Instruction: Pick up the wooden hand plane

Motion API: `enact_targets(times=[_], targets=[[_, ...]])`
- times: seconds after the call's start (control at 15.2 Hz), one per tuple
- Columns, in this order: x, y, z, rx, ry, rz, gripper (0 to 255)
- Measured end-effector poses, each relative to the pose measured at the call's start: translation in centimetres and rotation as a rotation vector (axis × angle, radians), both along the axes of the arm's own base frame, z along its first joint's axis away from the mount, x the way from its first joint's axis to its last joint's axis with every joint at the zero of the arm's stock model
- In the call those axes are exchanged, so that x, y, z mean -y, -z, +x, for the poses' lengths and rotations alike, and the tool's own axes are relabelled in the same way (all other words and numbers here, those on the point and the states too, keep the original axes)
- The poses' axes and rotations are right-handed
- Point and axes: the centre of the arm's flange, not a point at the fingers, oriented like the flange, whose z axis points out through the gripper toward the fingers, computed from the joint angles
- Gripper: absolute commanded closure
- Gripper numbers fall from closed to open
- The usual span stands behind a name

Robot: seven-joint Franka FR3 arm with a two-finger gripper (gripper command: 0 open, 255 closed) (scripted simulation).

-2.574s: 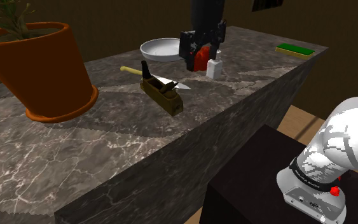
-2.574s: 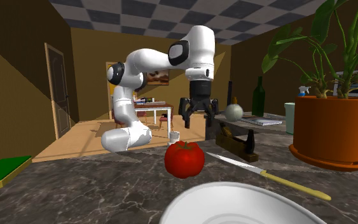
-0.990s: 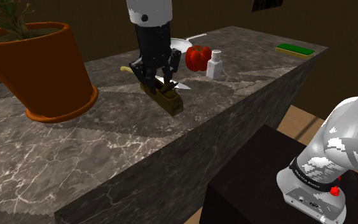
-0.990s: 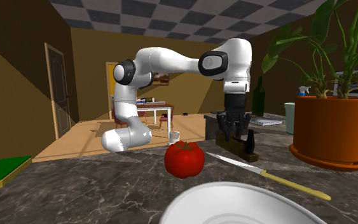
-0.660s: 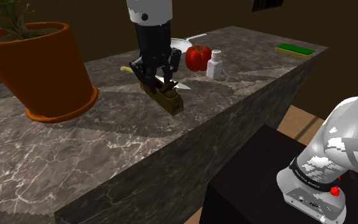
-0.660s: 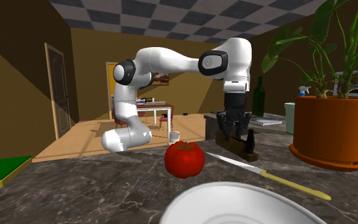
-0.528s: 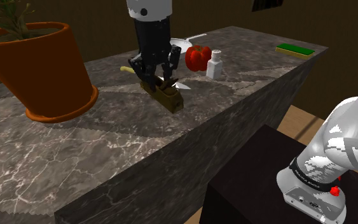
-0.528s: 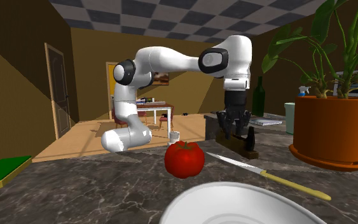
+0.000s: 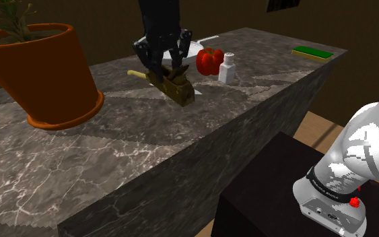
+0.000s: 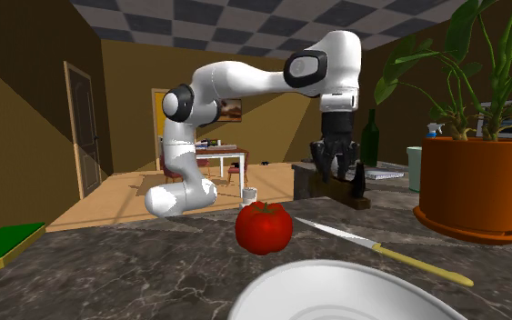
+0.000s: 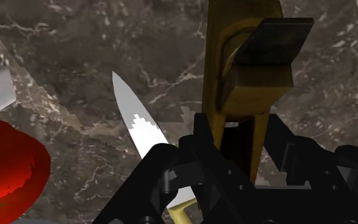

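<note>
The hand (image 9: 170,75) clasps the hand plane (image 9: 181,92) above the bench (image 9: 147,158). Below the hand, just beside the hand plane, a knife (image 11: 135,121) lies on the bench. A tomato (image 9: 210,60) and a shaker (image 9: 227,69) stand near the hand on the shoulder view's right, with a bowl (image 9: 196,46) just behind it. A plant pot (image 9: 46,77) stands well apart on that view's left.

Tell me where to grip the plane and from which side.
Take the plane across its long narrow body, about mid-length, coming down from above: the flat parallel sides suit a two-finger pinch, and upright parts crowd the top elsewhere. The gripper clasps it that way now.
</note>
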Motion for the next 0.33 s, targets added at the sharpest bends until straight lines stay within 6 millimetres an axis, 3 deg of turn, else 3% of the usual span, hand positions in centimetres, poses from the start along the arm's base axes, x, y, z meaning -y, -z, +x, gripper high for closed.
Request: enact_targets(times=[0.33], targets=[[-0.1, -2.5, 0.1, 0.000, 0.000, 0.000, 255]])
